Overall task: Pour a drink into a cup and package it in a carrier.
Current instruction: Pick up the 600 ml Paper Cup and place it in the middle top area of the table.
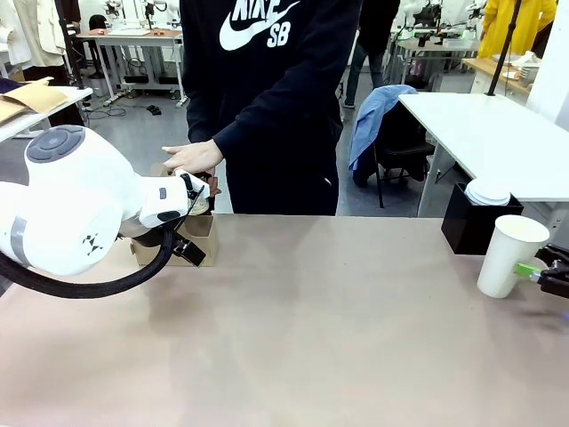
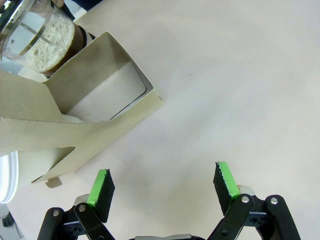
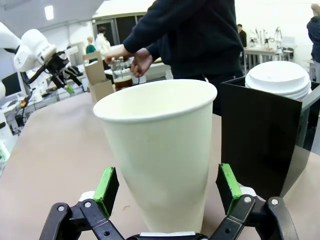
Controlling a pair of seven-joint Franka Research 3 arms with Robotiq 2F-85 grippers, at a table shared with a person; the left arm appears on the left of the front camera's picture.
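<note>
We found the right gripper (image 3: pixel 167 186) with its jaws apart, one green pad on each side of the white paper cup (image 3: pixel 160 150) and a gap showing at both; nothing was clamped. The cup stood upright and empty on the tabletop (image 1: pixel 338 311) at the robot's right, just beside a black box (image 3: pixel 260 135) carrying a stack of white lids (image 3: pixel 277 77). In our judgement the gripper was placed to grasp or steady the cup for filling.

The left gripper (image 2: pixel 162 182) was likewise spread wide, holding nothing, over bare tabletop just beside a corner of the cardboard carrier (image 2: pixel 100 95). We judged this a waiting position near the packaging point.

Beyond the carrier, the person's hand (image 1: pixel 191 158) rested on the glass carafe (image 2: pixel 40 30), which contained the dark, foamy drink (image 3: pixel 122 82). Pouring had not begun, and the carrier compartment in view was unoccupied.
</note>
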